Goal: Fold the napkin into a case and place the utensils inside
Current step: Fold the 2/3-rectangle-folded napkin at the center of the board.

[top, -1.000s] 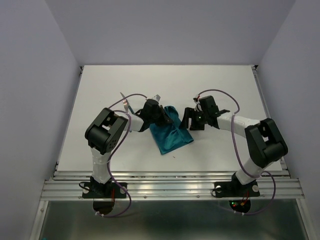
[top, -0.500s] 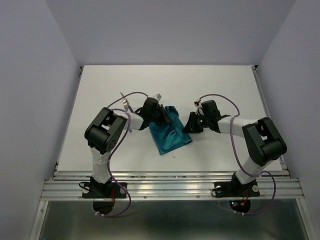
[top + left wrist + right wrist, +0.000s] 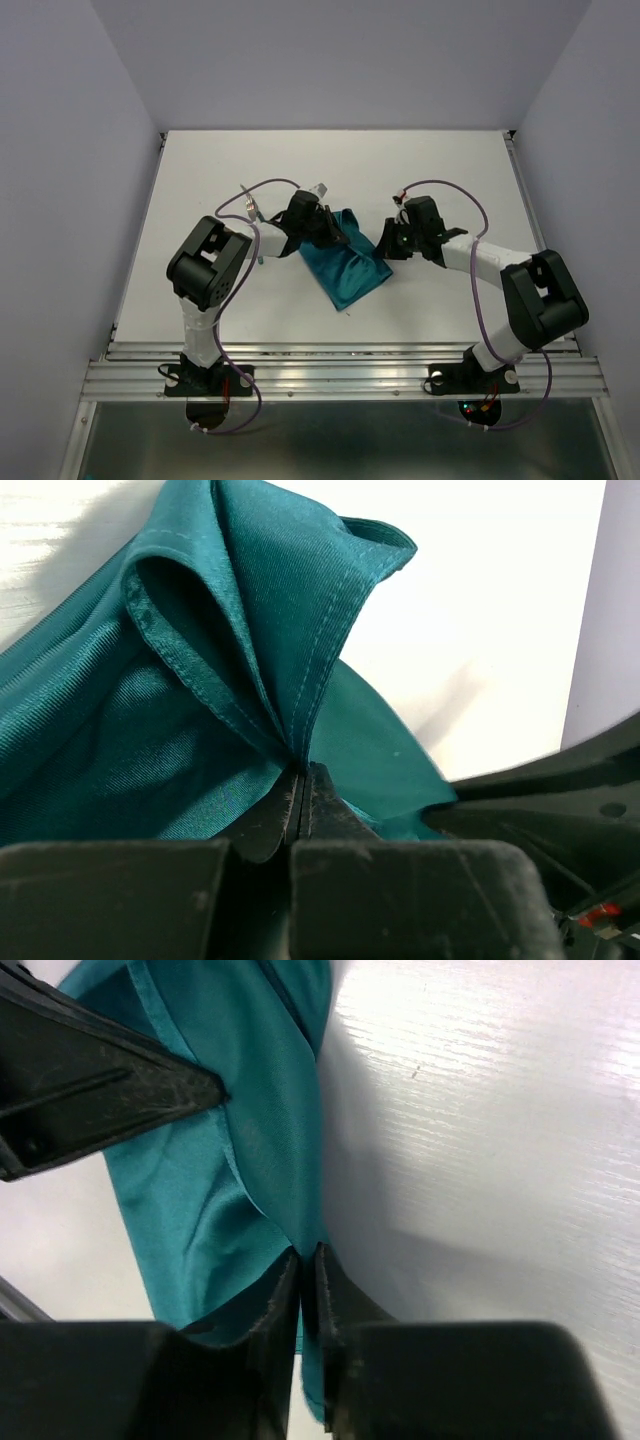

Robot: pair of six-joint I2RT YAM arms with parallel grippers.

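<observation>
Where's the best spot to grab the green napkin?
By a raised fold or a thin hemmed edge, coming in low from the side: the napkin lies bunched on the table, so a fold or an edge can be pinched. The left gripper pinches its gathered fold, the right gripper its right edge.

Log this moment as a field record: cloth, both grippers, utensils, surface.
napkin: teal-green, bunched and partly folded, lying on the table between the two grippers
left gripper: shut, pinching a raised fold of the napkin
right gripper: shut on the napkin's edge, on the side away from the left gripper
utensils: cannot be clearly made out in any view
table: white, bare around the cloth's right side
case: not yet formed
</observation>
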